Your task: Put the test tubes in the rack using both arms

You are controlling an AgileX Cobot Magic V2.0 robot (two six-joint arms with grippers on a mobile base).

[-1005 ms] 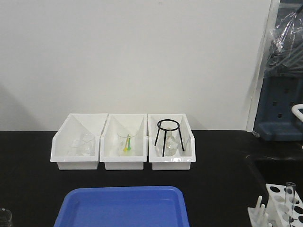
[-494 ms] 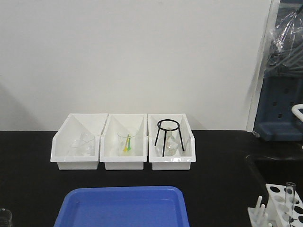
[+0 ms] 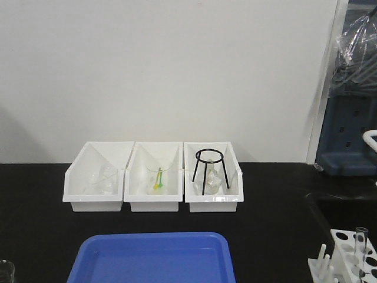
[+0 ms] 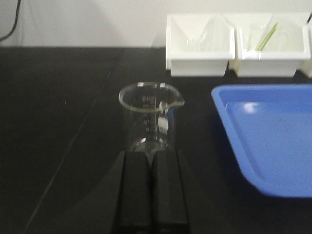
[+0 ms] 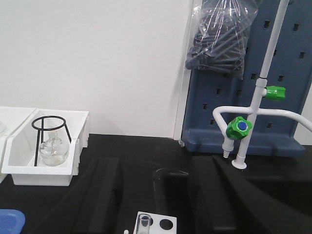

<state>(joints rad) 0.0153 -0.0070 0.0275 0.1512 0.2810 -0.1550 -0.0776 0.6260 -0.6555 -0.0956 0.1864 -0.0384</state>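
The white rack (image 3: pixel 353 256) stands at the bottom right corner of the front view, pegs on its left side. One clear test tube (image 3: pixel 361 237) stands upright in a hole of it. The rack (image 5: pixel 161 224) and tube (image 5: pixel 144 224) also show at the bottom edge of the right wrist view, below my right gripper (image 5: pixel 155 168), whose jaws are spread wide and empty. My left gripper (image 4: pixel 151 157) is shut and empty, right in front of a clear glass beaker (image 4: pixel 148 117). No other test tube shows. Neither arm shows in the front view.
Three white bins (image 3: pixel 153 203) line the back; the right one holds a black ring stand (image 3: pixel 210 171) and a flask. A blue tray (image 3: pixel 153 259) lies front centre, right of the beaker (image 3: pixel 5 270). A white tap with green knobs (image 5: pixel 240 127) stands over a sink opening (image 5: pixel 170 171) at right.
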